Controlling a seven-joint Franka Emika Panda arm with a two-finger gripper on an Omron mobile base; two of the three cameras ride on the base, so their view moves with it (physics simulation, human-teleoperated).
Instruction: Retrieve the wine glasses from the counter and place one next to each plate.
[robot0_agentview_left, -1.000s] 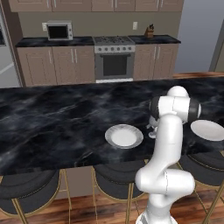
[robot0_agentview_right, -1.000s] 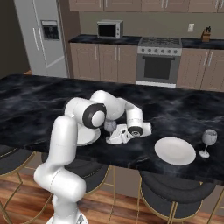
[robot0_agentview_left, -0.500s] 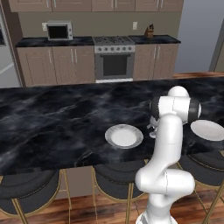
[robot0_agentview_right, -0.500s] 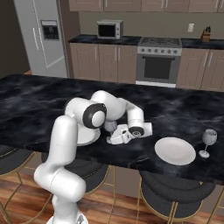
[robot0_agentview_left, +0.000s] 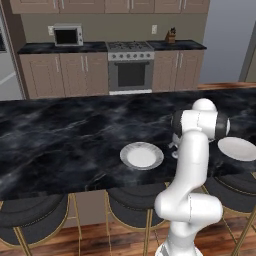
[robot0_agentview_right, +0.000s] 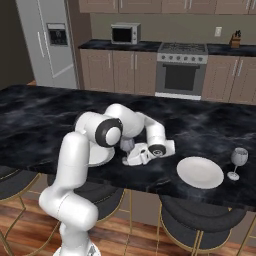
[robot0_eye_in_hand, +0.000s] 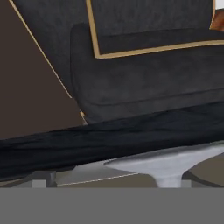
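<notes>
1. We see the claw (robot0_agentview_right: 131, 159) low over the black marble tabletop (robot0_agentview_right: 45, 110), lying nearly level and pointing toward the arm's own left; its jaws stand wide apart, with a wine glass's stem between them.
2. This glass (robot0_agentview_right: 127, 145) stands upright at the claw, partly hidden by the arm; from the left base camera we see it (robot0_agentview_left: 175, 146) at the arm's left edge. Whether the claw touches it we cannot tell.
3. The left plate (robot0_agentview_left: 142, 155) lies near the tabletop's front edge, with this glass just beside it on its right.
4. The right plate (robot0_agentview_right: 200, 172) lies further right, also near the front edge.
5. A second glass (robot0_agentview_right: 238, 163) stands upright just beside the right plate, on its right.
6. The hand camera looks past the tabletop's edge (robot0_eye_in_hand: 109, 142) at a dark, gold-trimmed stool (robot0_eye_in_hand: 144, 74); a pale curved shape at its bottom we cannot identify.
7. Dark stools (robot0_agentview_right: 200, 220) stand under the front edge.
8. At the back wall, the counter (robot0_agentview_right: 125, 46) carries a microwave (robot0_agentview_right: 125, 33), beside an oven (robot0_agentview_right: 181, 70).
</notes>
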